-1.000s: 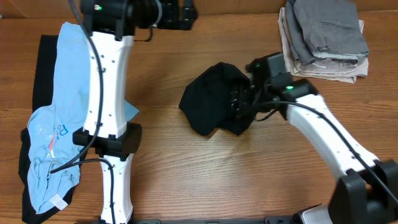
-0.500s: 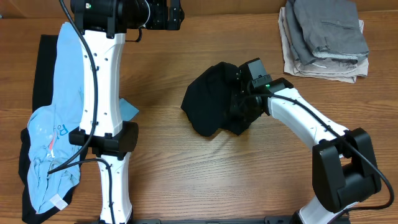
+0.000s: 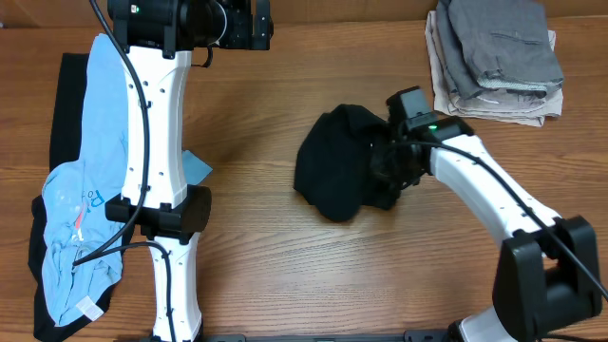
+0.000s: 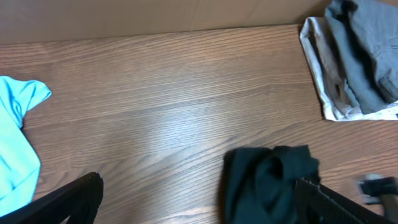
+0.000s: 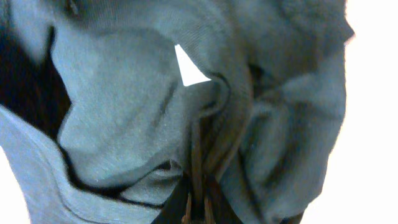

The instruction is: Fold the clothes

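A crumpled black garment (image 3: 337,176) lies in the middle of the table. My right gripper (image 3: 391,163) is at its right edge, shut on a fold of the cloth. In the right wrist view the garment (image 5: 137,112) fills the frame and the jaws (image 5: 196,208) pinch a ridge of fabric at the bottom. My left gripper (image 3: 255,24) hangs high at the back of the table, open with nothing in it. In its own view the black garment (image 4: 267,183) lies below, partly behind the right fingertip, and the fingers (image 4: 68,199) stand wide apart.
A folded stack of grey and beige clothes (image 3: 496,57) sits at the back right, also seen in the left wrist view (image 4: 357,59). On the left lie a light blue garment (image 3: 90,180) and black cloth (image 3: 65,104) under it. Bare wood surrounds the black garment.
My right gripper has shut on the black garment and pulled it a little to the right and toward the front. The left arm has hardly moved.
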Controlling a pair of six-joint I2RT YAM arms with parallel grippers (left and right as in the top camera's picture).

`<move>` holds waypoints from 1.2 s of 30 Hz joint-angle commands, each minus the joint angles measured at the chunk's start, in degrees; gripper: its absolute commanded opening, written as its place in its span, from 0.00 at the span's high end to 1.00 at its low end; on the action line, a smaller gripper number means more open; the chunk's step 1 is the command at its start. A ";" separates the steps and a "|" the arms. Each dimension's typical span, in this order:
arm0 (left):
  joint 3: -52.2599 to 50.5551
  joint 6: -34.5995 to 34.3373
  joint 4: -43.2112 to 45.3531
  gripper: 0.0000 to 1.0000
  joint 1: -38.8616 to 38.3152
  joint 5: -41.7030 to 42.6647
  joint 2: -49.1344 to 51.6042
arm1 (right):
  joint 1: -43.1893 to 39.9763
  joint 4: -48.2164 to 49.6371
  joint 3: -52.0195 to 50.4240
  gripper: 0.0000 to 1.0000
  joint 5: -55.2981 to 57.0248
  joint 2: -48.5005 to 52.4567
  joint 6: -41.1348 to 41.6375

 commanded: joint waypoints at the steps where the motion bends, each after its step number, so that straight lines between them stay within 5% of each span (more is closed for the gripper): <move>1: 0.11 1.49 0.04 0.00 0.15 -1.44 -0.28 | -1.68 -2.29 0.35 0.96 4.11 -1.51 -0.17; 9: 0.11 2.16 -0.33 0.00 0.15 -2.25 -0.28 | -2.75 -2.27 -2.56 0.95 7.21 -0.96 -0.15; 10: 0.11 2.16 -0.33 0.00 0.15 -2.27 -0.28 | -3.04 -2.62 -2.62 0.88 7.45 -0.96 -0.17; 13: 0.11 2.16 -0.57 0.00 0.15 -2.29 -0.28 | -3.85 -3.54 -2.47 0.31 7.37 -1.03 -1.68; 14: 0.11 2.14 -0.68 0.00 0.15 -2.40 -0.28 | -4.13 -3.82 -2.12 0.28 7.06 -1.20 -2.12; 23: 0.11 2.80 -0.76 0.00 0.15 -3.56 -0.28 | -2.69 -2.64 8.76 0.23 2.82 -3.15 -13.22; 36: 0.11 3.21 -0.44 0.00 0.26 -5.05 -0.28 | 5.27 10.34 8.41 0.34 15.65 7.98 -19.78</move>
